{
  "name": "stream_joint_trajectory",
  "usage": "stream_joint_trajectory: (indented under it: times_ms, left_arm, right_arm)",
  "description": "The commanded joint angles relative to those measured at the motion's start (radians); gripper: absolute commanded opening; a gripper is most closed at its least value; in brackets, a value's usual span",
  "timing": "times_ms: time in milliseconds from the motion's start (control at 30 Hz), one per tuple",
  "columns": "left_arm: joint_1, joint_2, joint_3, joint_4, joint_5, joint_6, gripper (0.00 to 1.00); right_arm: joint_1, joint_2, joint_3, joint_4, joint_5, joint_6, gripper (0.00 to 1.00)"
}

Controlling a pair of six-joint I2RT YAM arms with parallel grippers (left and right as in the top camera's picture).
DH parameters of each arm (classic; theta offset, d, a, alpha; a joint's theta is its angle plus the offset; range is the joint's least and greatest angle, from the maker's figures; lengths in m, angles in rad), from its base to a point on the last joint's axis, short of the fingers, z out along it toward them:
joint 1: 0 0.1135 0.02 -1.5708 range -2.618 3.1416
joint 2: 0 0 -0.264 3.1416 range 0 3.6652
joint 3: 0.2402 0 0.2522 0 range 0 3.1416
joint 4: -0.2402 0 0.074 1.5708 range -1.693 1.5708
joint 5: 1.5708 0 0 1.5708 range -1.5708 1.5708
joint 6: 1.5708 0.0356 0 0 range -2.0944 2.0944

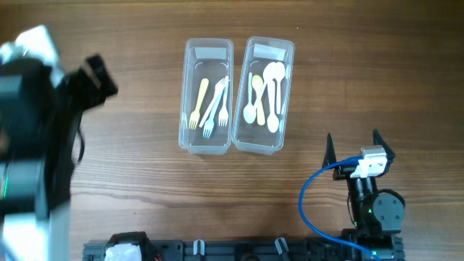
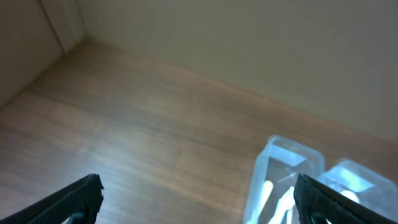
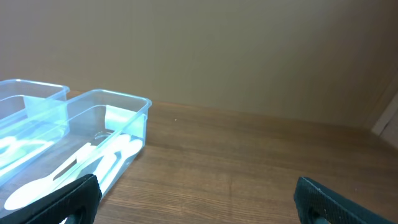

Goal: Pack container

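The fork container [image 1: 207,96] sits just left of the spoon container [image 1: 264,94], side by side.

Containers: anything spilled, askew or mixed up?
Nothing stands out. The left container holds only forks, the right container only spoons, all lying inside the walls. The two sit side by side, roughly parallel, with no visible cracks or spills.

Wooden table [image 1: 145,210]: brown top, long streaked grain, overhead view filled by it edge to edge. Plain beige wall [image 3: 217,50] met directly at table's far edge; matte, unmarked. White vertical trim [image 3: 388,118] seen against wall above table's far edge, at right of right wrist view. Paler panelled trim [image 2: 62,25] seen at table's corner in left wrist view. Soft sheen [image 2: 143,143] spread on table top; light even, diffuse.
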Motion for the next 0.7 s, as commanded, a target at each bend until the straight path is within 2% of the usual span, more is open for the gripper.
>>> stream_joint_trajectory:
  times_ms: [0, 133, 233, 367, 667]
  left_arm:
    - [0.008, -0.218, -0.145, -0.035, -0.009, -0.016, 1.0]
    - [0.008, -0.48, -0.344, 0.021, -0.008, -0.016, 1.0]
    - [0.008, -0.683, -0.539, 0.132, -0.008, -0.016, 1.0]
    - [0.008, -0.839, -0.766, 0.287, 0.004, -0.017, 1.0]
    - [0.008, -0.904, -1.236, 0.783, 0.113, -0.024, 1.0]
  right_arm:
    - [-0.004, 0.001, -0.003, 0.002, -0.016, -0.005, 1.0]
    - [-0.004, 0.001, -0.003, 0.002, -0.016, -0.005, 1.0]
    - [-0.004, 0.001, -0.003, 0.002, -0.016, -0.006, 1.0]
    - [-0.004, 0.001, -0.003, 0.002, -0.016, -0.006, 1.0]
    - [-0.004, 0.001, -0.003, 0.002, -0.016, -0.005, 1.0]
